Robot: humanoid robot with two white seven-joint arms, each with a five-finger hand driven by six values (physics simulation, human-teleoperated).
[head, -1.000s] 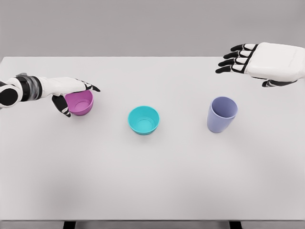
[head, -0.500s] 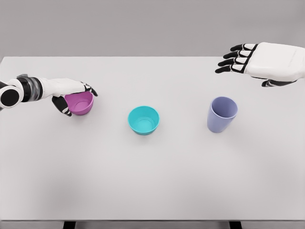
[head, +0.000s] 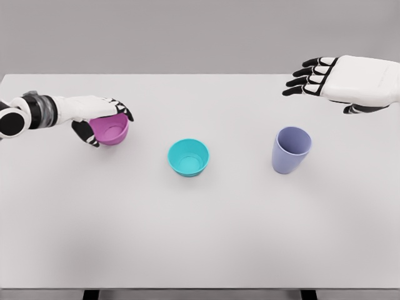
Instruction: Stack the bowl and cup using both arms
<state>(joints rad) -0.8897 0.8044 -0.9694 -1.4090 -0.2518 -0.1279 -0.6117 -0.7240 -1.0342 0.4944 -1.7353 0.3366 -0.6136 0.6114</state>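
Note:
A magenta bowl [head: 111, 131] at the table's left is held by my left hand [head: 103, 122], fingers curled over its far rim and thumb at its near side; the bowl looks raised slightly off the table. A teal bowl [head: 188, 157] sits upright near the middle. A lavender cup [head: 290, 150] stands upright to the right of it. My right hand [head: 312, 78] hovers at the far right, above and behind the cup, fingers spread and holding nothing.
The white table [head: 200, 237] spans the whole view, with its far edge near the top and its front edge at the bottom. Nothing else stands on it.
My left hand has closed on the magenta bowl and carried it slightly up and to the right. The right hand, teal bowl and cup have not moved.

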